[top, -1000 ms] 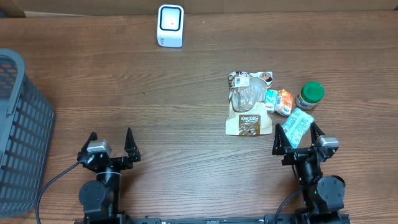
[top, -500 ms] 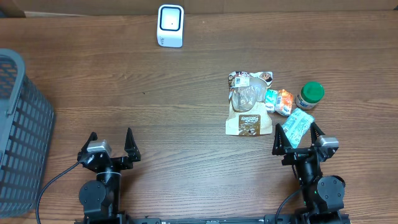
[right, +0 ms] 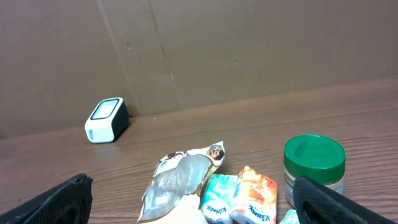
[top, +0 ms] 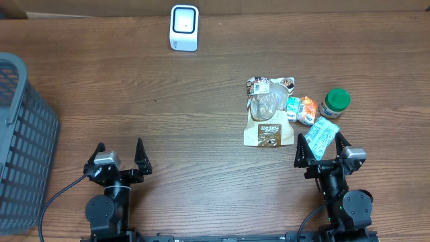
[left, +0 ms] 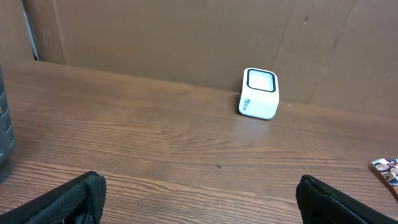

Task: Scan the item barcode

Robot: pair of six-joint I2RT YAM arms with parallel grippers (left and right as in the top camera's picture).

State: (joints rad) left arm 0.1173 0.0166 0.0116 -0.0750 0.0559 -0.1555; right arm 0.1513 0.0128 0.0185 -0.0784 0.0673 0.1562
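My left hand (top: pixel 119 146) and right hand (top: pixel 320 139) rest released, empty, at the surface's (top: pixel 201 101) near edge; blue packet (top: pixel 325 130) lies just beside the right, handiest for the far-edge scanner (top: pixel 184 27)

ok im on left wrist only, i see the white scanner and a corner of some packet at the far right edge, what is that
observer: It's a brown snack pouch with a clear window, lying flat to the right of centre.
operator: anything else by it
observer: Yes, a teal-and-orange tissue pack sits beside the pouch on its right side.
operator: thats all?
observer: No, a green-lidded jar stands upright further right.
operator: right arm got anything
observer: No. The right fingers are open and empty, and a light blue packet lies on the table just ahead of them.
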